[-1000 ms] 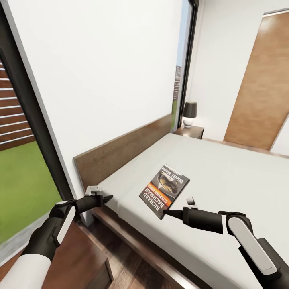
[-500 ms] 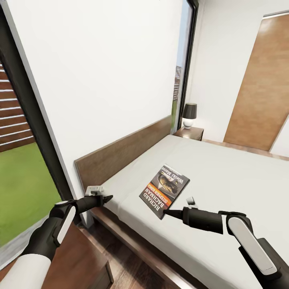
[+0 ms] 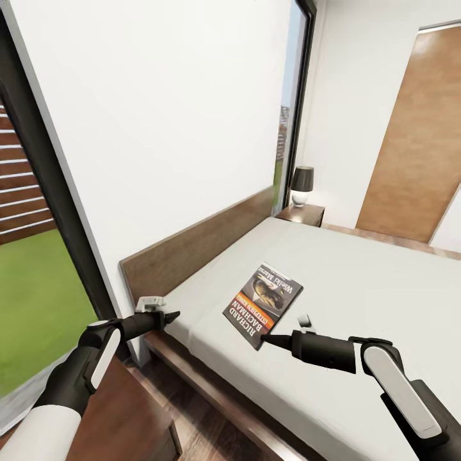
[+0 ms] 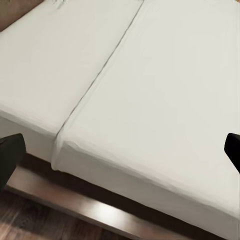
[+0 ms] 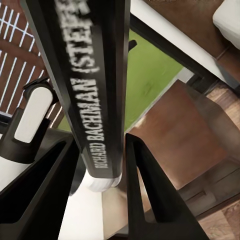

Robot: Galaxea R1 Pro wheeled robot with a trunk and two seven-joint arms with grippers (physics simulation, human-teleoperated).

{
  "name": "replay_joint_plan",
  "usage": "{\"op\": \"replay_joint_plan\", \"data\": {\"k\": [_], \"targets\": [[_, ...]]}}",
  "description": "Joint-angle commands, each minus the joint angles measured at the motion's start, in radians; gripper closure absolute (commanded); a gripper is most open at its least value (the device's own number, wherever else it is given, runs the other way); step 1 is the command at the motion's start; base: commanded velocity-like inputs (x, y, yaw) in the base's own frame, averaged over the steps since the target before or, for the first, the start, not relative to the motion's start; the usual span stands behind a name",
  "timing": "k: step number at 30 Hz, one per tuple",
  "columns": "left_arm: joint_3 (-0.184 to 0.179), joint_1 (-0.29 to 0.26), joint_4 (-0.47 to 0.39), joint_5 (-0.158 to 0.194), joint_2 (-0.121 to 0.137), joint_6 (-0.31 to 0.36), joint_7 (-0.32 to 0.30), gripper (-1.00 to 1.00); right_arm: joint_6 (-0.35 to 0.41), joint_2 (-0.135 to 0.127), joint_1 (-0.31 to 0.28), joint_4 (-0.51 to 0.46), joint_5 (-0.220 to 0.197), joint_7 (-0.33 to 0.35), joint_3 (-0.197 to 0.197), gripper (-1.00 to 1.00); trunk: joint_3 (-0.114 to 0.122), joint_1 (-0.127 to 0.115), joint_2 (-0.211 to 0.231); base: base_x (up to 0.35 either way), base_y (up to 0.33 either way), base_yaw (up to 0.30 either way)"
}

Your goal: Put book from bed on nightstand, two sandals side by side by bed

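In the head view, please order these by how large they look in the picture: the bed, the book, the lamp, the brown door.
1. bed, by far the largest.
2. brown door.
3. book, held by the right gripper.
4. lamp, smallest, though it stands farther from the camera, so this is looks only.

Through the right wrist camera I see my right tool clamped on the book, one dark finger on each side of the spine lettered "RICHARD BACHMAN". Past it my left arm shows white and black, with green lawn and a brown nightstand top beyond.
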Motion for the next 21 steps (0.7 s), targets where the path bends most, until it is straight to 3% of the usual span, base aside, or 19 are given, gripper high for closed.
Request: {"op": "replay_joint_plan", "data": {"k": [1,10,21], "targets": [[0.002,-0.001,-0.001,0.007,0.0,0.009,-0.001,-1.0,0.001,-0.001,-0.001,0.001,0.01,0.011,0.0,1.0,0.002,-0.004,0.007,0.0,0.0,0.0],[0.007,0.014,0.005,0.01,0.001,0.056,-0.004,-1.0,0.001,-0.001,-0.001,0.004,0.02,0.009,-0.004,1.0,0.03,-0.039,0.07,0.0,0.0,0.0],[0.007,0.067,0.011,0.006,0.008,0.121,-0.007,-1.0,0.004,-0.002,-0.001,0.004,0.116,0.008,-0.008,1.0,0.065,-0.081,0.147,0.0,0.0,0.0]]}}
